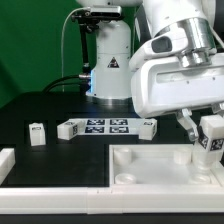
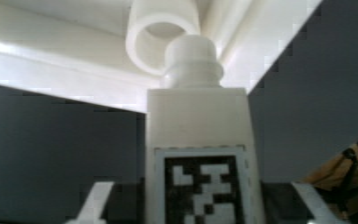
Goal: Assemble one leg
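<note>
White plastic is clamped in the hand [image 1: 208, 128]: the leg [image 1: 212, 140] is gripped by its tagged body, so its rounded peg is left free and aimed at a round corner socket [image 2: 155, 42] of the large panel [image 1: 140, 165] on the worktop [image 1: 60, 155]. The peg is judged not yet seated. The leg is seen as a stubby square block with a black-and-white tag. A second leg [image 1: 37, 133] and the marker board [image 1: 105, 127] lie well apart from it.

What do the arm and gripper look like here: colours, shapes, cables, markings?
The arm is glossy white, with bulky rounded housings. The gripper has a boxy white body and slim pale-grey fingers. No markings show; a thin white cable seems to run beside it.
</note>
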`<act>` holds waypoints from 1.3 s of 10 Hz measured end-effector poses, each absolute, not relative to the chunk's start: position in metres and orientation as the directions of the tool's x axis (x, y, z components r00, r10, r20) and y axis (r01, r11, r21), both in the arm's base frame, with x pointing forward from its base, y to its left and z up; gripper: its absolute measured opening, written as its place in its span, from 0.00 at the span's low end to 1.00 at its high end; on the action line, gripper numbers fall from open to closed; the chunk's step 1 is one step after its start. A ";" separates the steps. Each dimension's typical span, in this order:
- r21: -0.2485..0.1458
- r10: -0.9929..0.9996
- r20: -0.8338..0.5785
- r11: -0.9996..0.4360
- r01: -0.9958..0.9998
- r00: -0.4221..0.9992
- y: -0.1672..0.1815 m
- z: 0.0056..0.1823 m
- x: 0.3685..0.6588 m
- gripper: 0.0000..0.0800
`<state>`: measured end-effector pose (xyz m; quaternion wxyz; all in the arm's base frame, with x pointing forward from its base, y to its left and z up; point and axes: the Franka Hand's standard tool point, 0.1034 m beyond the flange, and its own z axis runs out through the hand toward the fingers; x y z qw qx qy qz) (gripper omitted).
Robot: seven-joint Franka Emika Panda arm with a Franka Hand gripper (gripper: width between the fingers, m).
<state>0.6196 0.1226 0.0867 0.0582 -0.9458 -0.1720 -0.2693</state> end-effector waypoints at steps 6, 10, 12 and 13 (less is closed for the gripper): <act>0.000 0.270 0.582 -0.943 0.332 0.767 0.118 0.077 0.618 0.36; -0.003 0.265 0.584 -0.944 0.329 0.767 0.117 0.069 0.616 0.36; -0.003 0.266 0.584 -0.944 0.329 0.767 0.117 0.070 0.616 0.36; -0.006 0.267 0.576 -0.944 0.331 0.772 0.117 0.069 0.616 0.37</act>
